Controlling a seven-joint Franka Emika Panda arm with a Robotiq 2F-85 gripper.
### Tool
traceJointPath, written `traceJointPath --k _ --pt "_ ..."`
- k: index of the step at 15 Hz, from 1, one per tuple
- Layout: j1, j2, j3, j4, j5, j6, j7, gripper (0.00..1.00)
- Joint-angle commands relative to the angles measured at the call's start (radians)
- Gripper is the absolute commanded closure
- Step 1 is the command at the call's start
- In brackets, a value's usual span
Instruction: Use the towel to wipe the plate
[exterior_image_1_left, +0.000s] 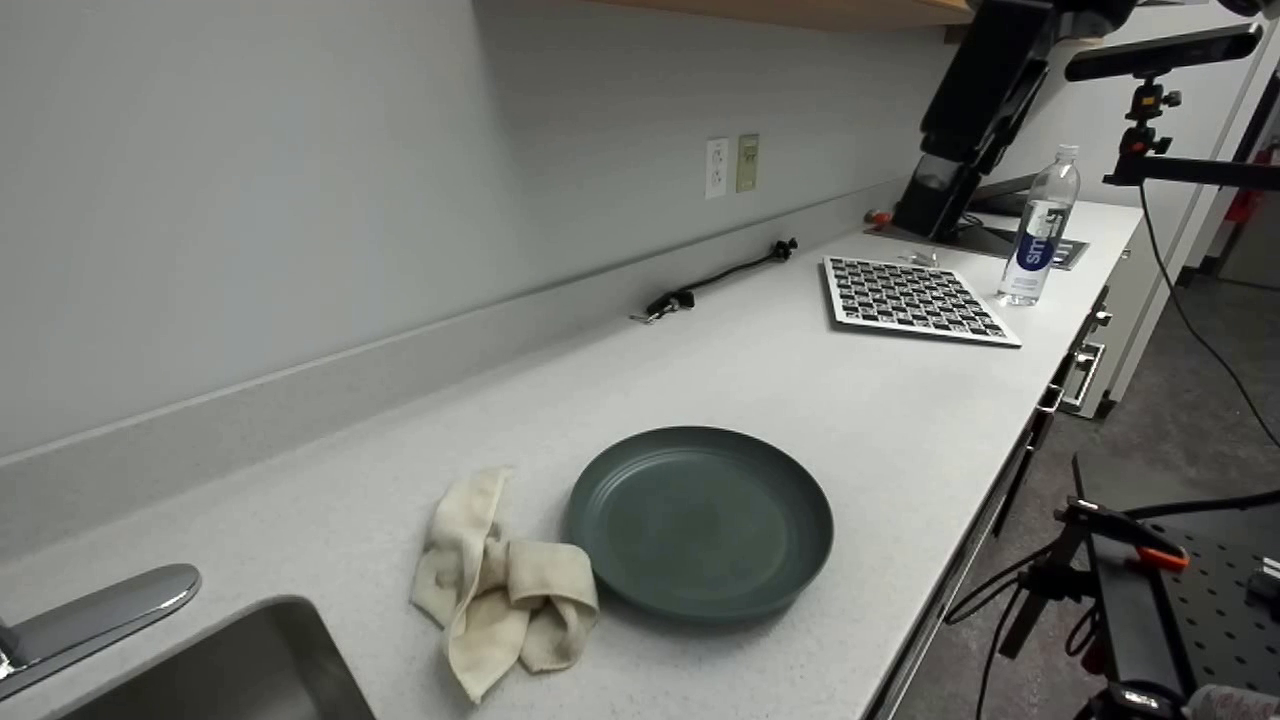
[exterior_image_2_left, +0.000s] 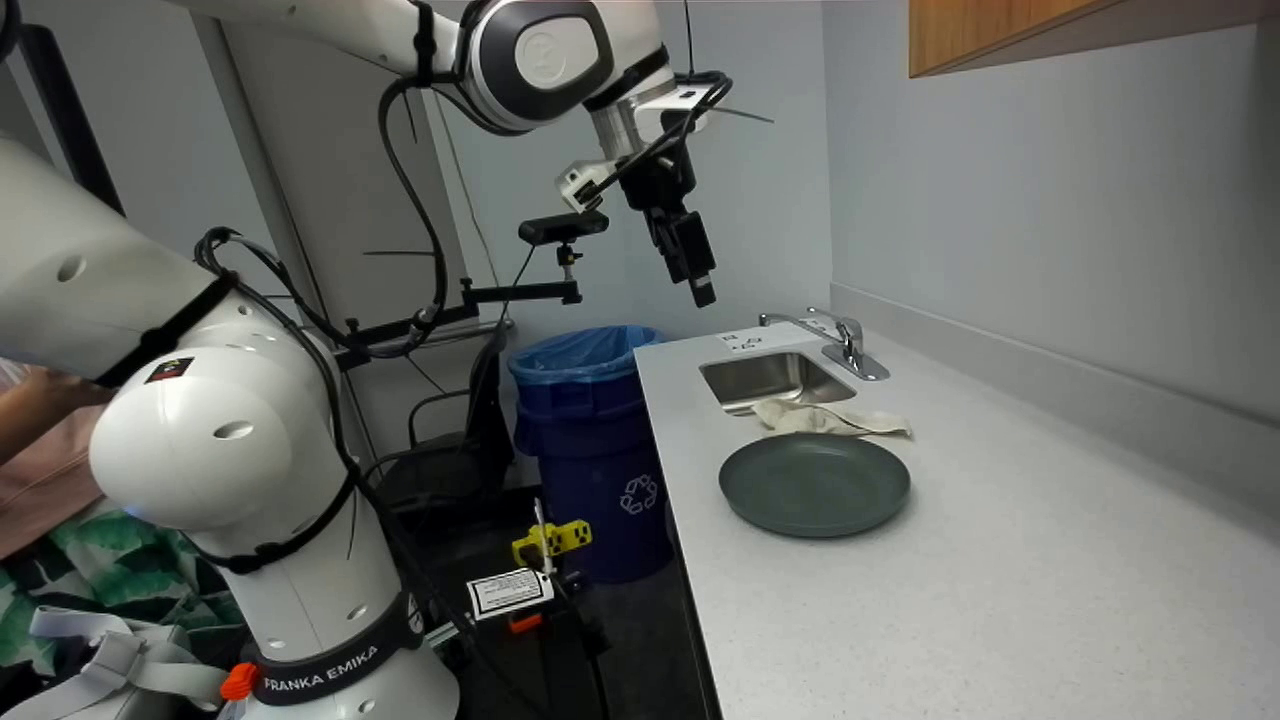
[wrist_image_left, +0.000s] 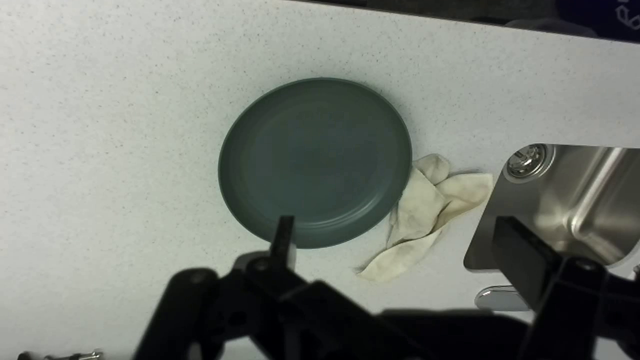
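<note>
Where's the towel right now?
In the wrist view, the towel lies crumpled on the counter, right of centre, between the plate and the sink, right up close to the plate.

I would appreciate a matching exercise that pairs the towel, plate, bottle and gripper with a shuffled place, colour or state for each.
Things:
1. towel
2. plate
3. bottle
4. gripper

Descriptions:
A. standing beside the checkered board
B. open, holding nothing
C. cream-white and crumpled
D. round and dark grey-green

Pairs: 1-C; 2-D; 3-A; 4-B
</note>
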Motion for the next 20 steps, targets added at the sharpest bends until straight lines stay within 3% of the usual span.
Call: traceJointPath --k 1,9,20 --pt "0.001 0.005 -0.004 0.000 -0.001 0.004 -0.003 0.00" --pt "0.004 0.087 0.008 0.010 -0.016 0.000 -0.008 0.00" --pt "0.004 0.087 0.003 0.004 -0.010 -0.002 -0.001 0.00"
